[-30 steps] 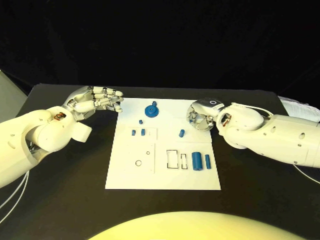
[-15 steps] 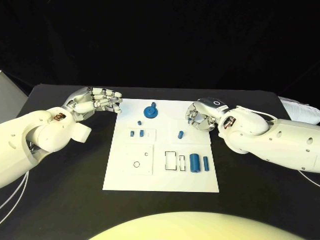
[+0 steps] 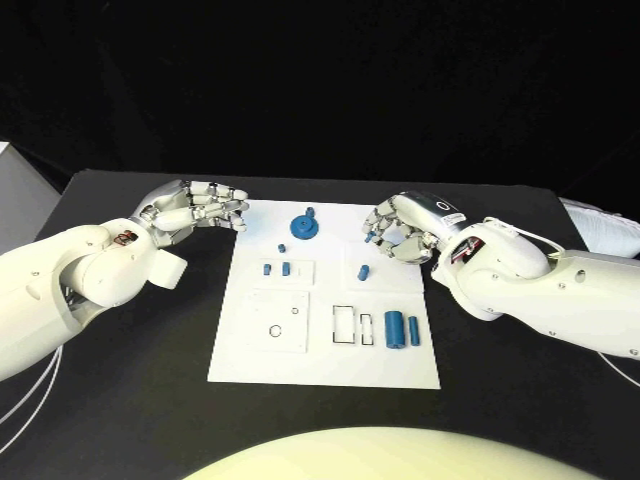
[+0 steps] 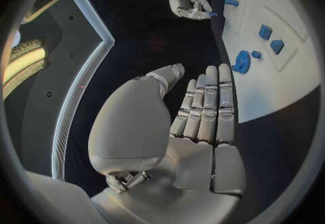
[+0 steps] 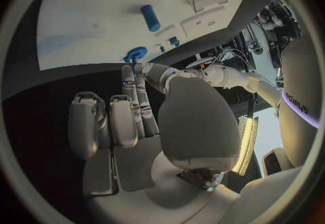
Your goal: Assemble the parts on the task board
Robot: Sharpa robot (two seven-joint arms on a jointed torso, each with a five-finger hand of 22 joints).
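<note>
The right hand [image 3: 395, 228] has drifted toward twelve o'clock, pinching a small, light, slippery-looking blue peg [image 4: 213, 14]; the left hand [image 3: 198, 208] hovers empty, fingers curled.

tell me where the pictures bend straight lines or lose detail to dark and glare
Head view: the task board keeps straight edges and is evenly lit, while the background beyond the table is plain black. Left wrist view: the board's edge curves, and the left hand is sharp. Right wrist view: the board bows likewise, and a bright strip glares beside the right hand.
</note>
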